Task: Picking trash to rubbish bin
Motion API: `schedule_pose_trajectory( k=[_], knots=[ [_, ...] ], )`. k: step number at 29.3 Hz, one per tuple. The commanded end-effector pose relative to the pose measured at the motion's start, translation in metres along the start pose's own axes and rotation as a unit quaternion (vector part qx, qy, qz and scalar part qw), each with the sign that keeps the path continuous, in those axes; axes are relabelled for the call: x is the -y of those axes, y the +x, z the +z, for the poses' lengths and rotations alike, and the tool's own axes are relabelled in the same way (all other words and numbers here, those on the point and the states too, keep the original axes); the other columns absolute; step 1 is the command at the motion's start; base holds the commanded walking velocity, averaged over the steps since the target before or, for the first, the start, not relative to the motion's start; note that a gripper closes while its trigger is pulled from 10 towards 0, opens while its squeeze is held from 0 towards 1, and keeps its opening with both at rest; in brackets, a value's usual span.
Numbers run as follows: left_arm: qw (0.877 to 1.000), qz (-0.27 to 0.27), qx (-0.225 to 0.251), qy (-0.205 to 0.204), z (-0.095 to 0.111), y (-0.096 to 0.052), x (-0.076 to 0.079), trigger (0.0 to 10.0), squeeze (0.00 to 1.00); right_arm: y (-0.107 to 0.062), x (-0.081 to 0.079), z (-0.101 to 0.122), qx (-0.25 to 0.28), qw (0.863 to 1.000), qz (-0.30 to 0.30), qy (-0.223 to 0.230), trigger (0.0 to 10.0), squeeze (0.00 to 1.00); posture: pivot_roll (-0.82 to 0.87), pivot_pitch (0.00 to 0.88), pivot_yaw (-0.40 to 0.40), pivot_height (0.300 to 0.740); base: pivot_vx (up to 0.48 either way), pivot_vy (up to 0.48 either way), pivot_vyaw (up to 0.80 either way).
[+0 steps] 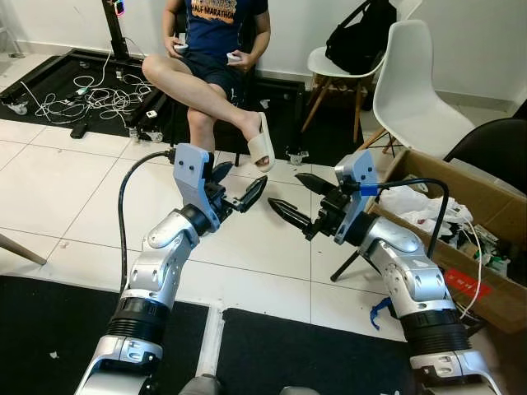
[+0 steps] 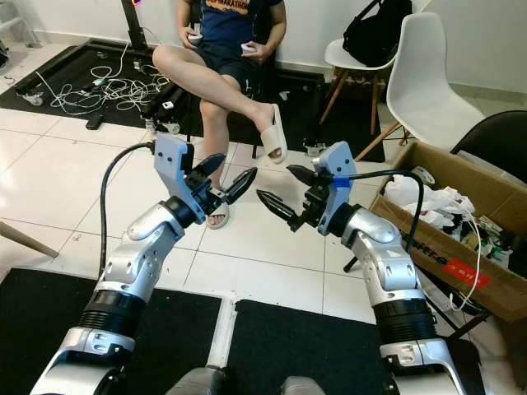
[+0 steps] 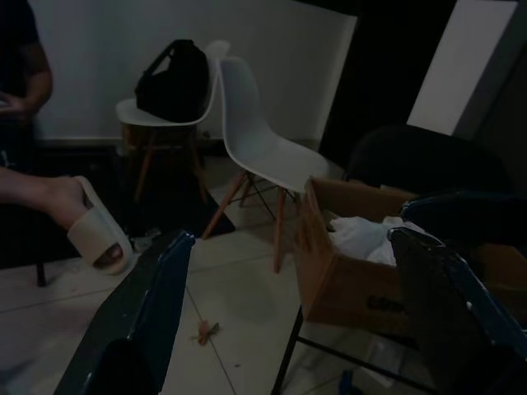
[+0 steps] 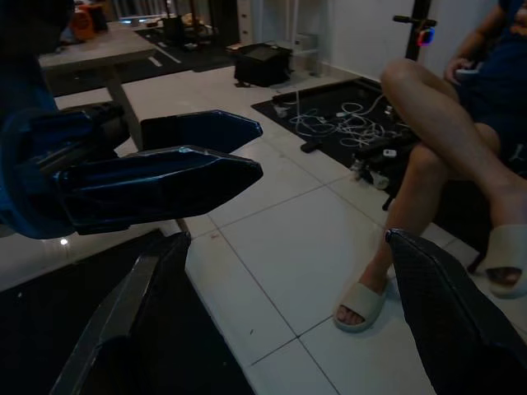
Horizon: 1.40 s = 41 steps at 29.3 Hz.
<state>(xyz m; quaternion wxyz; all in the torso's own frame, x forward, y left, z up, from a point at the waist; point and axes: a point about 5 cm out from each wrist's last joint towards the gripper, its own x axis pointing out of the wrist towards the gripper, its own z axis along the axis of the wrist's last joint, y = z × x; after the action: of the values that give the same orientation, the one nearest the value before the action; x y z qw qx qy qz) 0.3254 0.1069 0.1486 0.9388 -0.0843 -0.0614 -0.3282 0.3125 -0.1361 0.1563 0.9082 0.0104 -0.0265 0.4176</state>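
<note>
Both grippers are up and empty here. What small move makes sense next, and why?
Probably lower the open left gripper toward the small orange scrap on the tiled floor. Both it and the right gripper hold nothing, and the cardboard box sits at the robot's right.

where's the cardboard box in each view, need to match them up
Left eye view: cardboard box at the right edge, beside the right arm.
Right eye view: right side, same spot.
Left wrist view: right of middle, white trash inside.
Right wrist view: not in it.
Shared landmark: the white chair behind the box.
</note>
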Motion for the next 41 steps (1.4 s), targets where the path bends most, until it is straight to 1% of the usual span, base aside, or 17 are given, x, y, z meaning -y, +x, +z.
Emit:
schedule_pose_trajectory(
  k=[1,10,17,41],
  knots=[
    [1.0,-0.006,-0.007,0.001,-0.0039,-0.0012,0.002,10.0,0.0,-0.0008,-0.0011,-0.0011,-0.004,1.0,0.0,0.002,10.0,0.0,-0.05,0.0,-0.049,0.74,0.0,-0.469,0.0],
    [1.0,-0.009,-0.008,0.0,-0.0052,-0.0014,0.0027,10.0,0.0,-0.0016,-0.0014,-0.0022,-0.005,1.0,0.0,0.003,10.0,0.0,-0.04,0.0,-0.05,0.74,0.0,-0.453,0.0],
    [1.0,-0.008,-0.008,-0.004,-0.006,-0.0012,0.003,10.0,0.0,-0.0023,-0.0009,-0.0037,-0.007,1.0,0.0,-0.002,10.0,0.0,-0.04,0.0,-0.051,0.74,0.0,0.0,0.0],
    [1.0,-0.009,-0.008,-0.001,-0.0047,-0.0006,0.0027,10.0,0.0,-0.0025,-0.0004,-0.0043,-0.005,1.0,0.006,-0.008,10.0,0.0,-0.04,0.0,-0.05,0.74,0.0,0.0,0.77]
  ],
)
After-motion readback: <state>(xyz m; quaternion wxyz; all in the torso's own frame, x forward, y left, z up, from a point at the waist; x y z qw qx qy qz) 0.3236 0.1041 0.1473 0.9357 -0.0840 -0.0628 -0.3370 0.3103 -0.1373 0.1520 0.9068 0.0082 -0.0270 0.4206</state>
